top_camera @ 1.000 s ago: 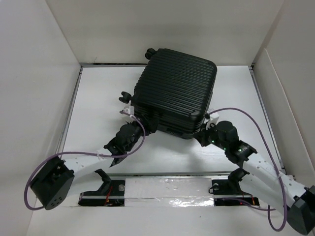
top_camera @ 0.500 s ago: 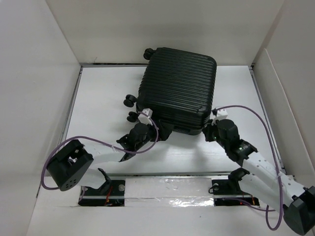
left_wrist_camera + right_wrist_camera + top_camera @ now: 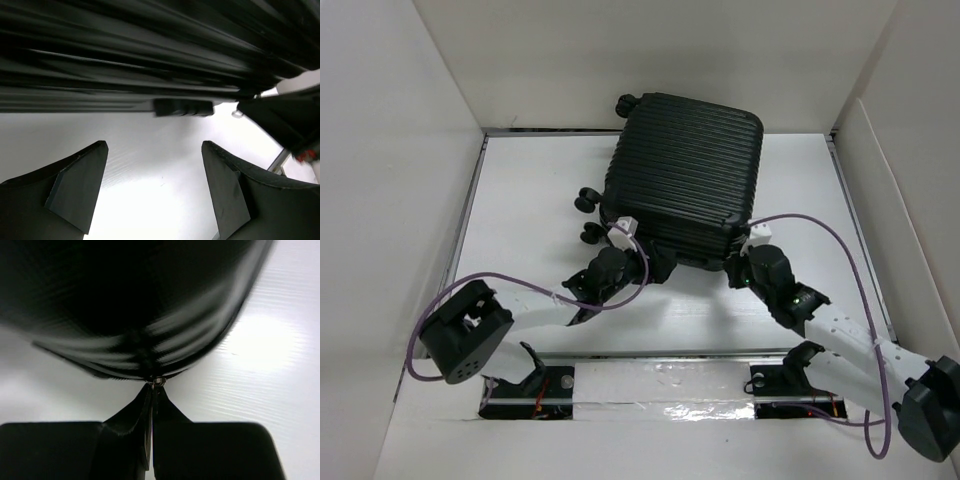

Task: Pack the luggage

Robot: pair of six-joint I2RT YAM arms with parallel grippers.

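Observation:
The luggage (image 3: 685, 175), a black ribbed hard-shell suitcase, lies closed on the white table with caster wheels (image 3: 585, 200) on its left side. My left gripper (image 3: 648, 266) is open and empty at the suitcase's near left corner; in the left wrist view the ribbed shell (image 3: 150, 50) fills the top, above my open left gripper (image 3: 155, 146). My right gripper (image 3: 739, 268) is at the near right corner. In the right wrist view the right gripper (image 3: 154, 388) is shut on a small metal zipper pull (image 3: 158, 381) at the shell's rim (image 3: 125, 300).
White walls (image 3: 410, 150) enclose the table on the left, back and right. A metal rail with the arm bases (image 3: 660, 375) runs along the near edge. Purple cables (image 3: 840, 250) loop from both arms.
The suitcase has turned and shifted slightly rightward and back. My left arm has swung right to the suitcase's near left corner. My right gripper has moved slightly right and back along the near right corner.

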